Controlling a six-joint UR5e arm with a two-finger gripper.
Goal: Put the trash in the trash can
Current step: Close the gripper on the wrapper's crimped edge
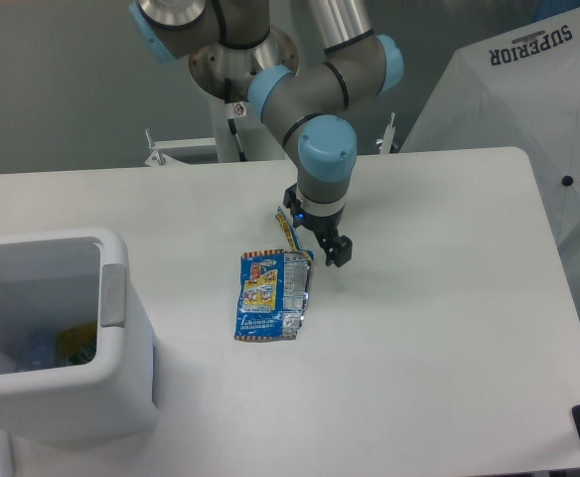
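The trash can (121, 298), a white rectangular plastic bin with rounded corners, a thick rim and a grey panel on its side, stands at the near left of the white table (439, 338), with blurred blue and yellow items showing inside it. Beyond it, toward the middle of the tabletop, the flat crinkled blue snack wrapper (273, 294) with yellow-red print lies well apart from the bin, a narrow torn strip extending from its far right corner. Directly over that corner, the black two-finger gripper (313, 241) of the grey UR5e arm (315, 99) with pale blue joint caps points down, one finger (338, 251) just beside the wrapper's edge on the right; the jaws appear parted around the torn strip, though whether they touch it cannot be told. A blue light glows on the gripper body. Behind the table's far right corner stands a white fabric sheet (528, 89) printed "SUPERIOR".
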